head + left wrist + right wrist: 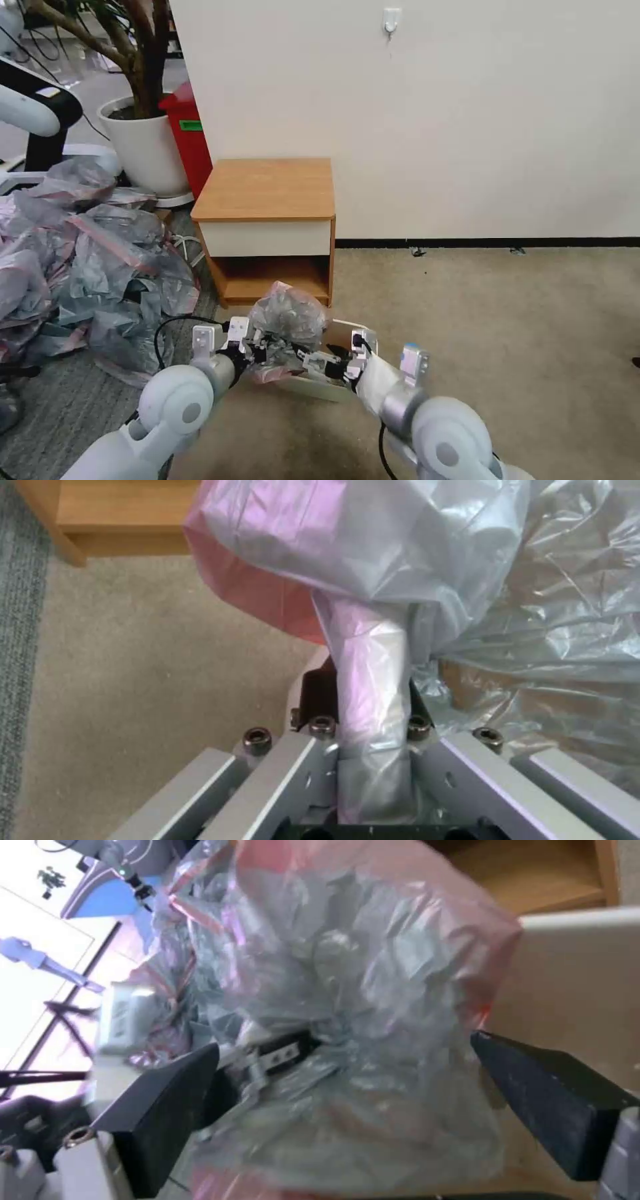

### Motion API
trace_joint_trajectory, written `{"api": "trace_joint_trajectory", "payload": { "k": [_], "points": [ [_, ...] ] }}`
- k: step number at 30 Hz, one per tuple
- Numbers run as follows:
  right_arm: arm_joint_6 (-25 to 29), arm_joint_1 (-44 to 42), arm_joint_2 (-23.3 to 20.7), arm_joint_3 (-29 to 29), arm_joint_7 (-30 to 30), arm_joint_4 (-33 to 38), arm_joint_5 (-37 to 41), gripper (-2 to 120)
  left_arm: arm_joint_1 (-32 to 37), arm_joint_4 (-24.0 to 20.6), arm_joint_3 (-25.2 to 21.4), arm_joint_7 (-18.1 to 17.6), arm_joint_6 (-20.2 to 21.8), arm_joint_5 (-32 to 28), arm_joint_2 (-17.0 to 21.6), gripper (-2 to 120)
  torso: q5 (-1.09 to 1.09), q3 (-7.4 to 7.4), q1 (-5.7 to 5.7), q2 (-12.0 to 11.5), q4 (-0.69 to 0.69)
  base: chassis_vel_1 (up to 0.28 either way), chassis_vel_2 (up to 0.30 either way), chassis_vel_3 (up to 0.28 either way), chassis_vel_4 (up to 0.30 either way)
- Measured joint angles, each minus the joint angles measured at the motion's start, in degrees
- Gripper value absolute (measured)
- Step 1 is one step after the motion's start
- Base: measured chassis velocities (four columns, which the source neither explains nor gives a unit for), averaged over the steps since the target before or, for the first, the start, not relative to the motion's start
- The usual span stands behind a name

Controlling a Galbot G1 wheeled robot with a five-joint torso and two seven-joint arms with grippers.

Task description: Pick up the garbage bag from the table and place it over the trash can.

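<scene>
Beige carpet runs to a white wall, where the table [267,190] stands. Just in front of it, the garbage bag [288,319] hangs bunched over the trash can [330,387]. The left gripper [263,352] clamps a twisted fold of it; the right gripper [319,363] is spread wide beside the bulk. Doing this well likely means catching the pink rim opposite and stretching it apart.
</scene>
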Motion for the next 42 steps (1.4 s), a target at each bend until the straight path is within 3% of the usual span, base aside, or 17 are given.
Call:
{"api": "trace_joint_trajectory", "payload": {
  "k": [11, 20, 24, 28, 38, 42],
  "points": [
    [0.44, 2.54, 0.14, -0.62, 0.28, -3.79, 0.93, 96, 0.65, -1.05, -0.38, 0.15, 0.05, -0.02, 0.41, 3, 0.0, 0.0, 0.0, 0.0, 0.0, 0.0, 0.0, 0.0, 0.0],
    [1.25, 3.81, 0.56, -1.05, 0.35, -5.44, 0.92, 85, 1.15, -1.13, -0.38, 0.16, 0.12, -0.01, 0.32, 3, 0.0, 0.0, 0.0, 0.0, 0.0, 0.0, 0.0, 0.0, 0.0],
    [1.39, 3.91, 0.63, -1.1, 0.36, -5.76, 0.89, 72, 1.1, -1.16, -0.35, 0.16, 0.14, -0.01, 0.23, 3, 0.0, 0.0, 0.0, 0.0, 0.0, 0.0, 0.0, 0.0, 0.0],
    [1.56, 3.81, 0.56, -1.1, 0.34, -5.77, 0.85, 52, 0.9, -1.04, -0.24, 0.17, 0.17, 0.0, 0.15, 3, 0.0, 0.0, 0.0, 0.0, 0.0, 0.0, 0.0, 0.0, 0.0],
    [1.77, 3.63, 0.35, -1.15, 0.3, -5.51, 0.74, 22, 0.76, -0.72, -0.02, 0.16, 0.21, 0.05, -0.09, 3, 0.0, 0.0, 0.0, 0.0, 0.0, 0.0, 0.0, 0.0, 0.0],
    [1.97, 3.17, 0.05, -1.06, 0.14, -4.6, 0.65, 3, 0.68, -0.55, 0.09, 0.15, 0.23, 0.15, -0.37, 3, 0.0, 0.0, 0.0, 0.0, 0.0, 0.0, 0.0, 0.0, 0.0]
  ]
}}
